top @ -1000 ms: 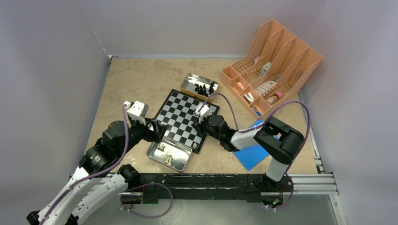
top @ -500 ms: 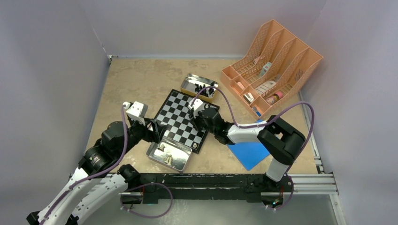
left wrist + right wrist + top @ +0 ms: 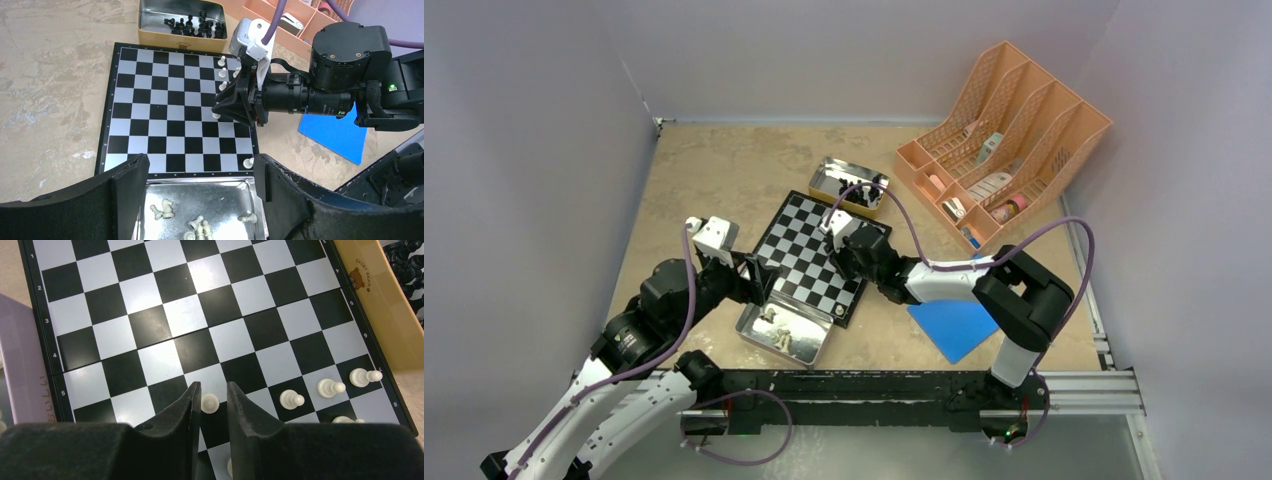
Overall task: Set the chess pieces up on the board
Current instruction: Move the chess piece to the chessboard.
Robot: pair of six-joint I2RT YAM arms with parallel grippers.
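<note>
The checkered board (image 3: 804, 255) lies mid-table. My right gripper (image 3: 214, 387) hangs low over its right side, jaws slightly parted around a white pawn (image 3: 210, 403) that stands on the board; a gap shows on the pawn's right. Three more white pawns (image 3: 330, 387) stand in a row beside it. My left gripper (image 3: 197, 167) is open above a silver tin (image 3: 200, 181) holding several white pieces (image 3: 200, 227), nothing between its fingers. One white pawn (image 3: 247, 162) stands at the board's near corner.
A second tin (image 3: 849, 183) with black pieces (image 3: 195, 25) sits at the board's far edge. An orange file organiser (image 3: 999, 140) stands at the back right. A blue flat square (image 3: 954, 325) lies under the right arm.
The right arm has turned its gripper slightly in place over the board and its jaws have widened off the white pawn. The left arm has stayed still.
</note>
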